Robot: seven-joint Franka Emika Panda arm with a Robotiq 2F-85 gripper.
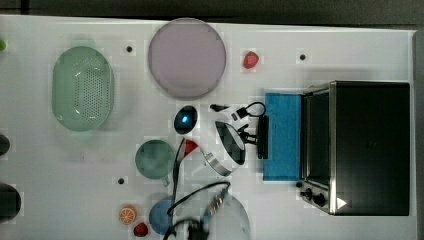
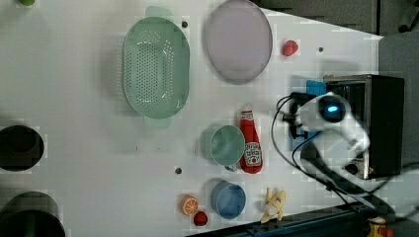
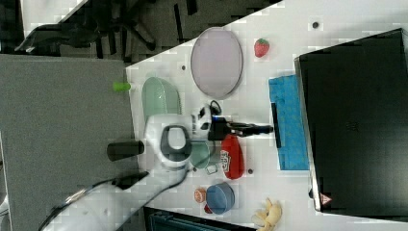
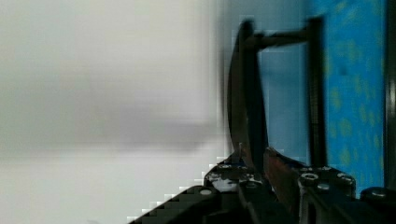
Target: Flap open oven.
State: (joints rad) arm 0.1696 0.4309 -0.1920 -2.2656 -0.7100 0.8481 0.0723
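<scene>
With the oven at the top view's right end of the table and its blue door already folded flat, the gripper, clamped narrowly on the bar handle, risks dragging the door upward if withdrawn before release.

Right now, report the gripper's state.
Gripper: closed on the door handle of the oven; blue door folded down flat.

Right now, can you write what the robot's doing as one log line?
step: flap oven open | door: down flat | gripper: at door handle | grip: cannot tell
</scene>
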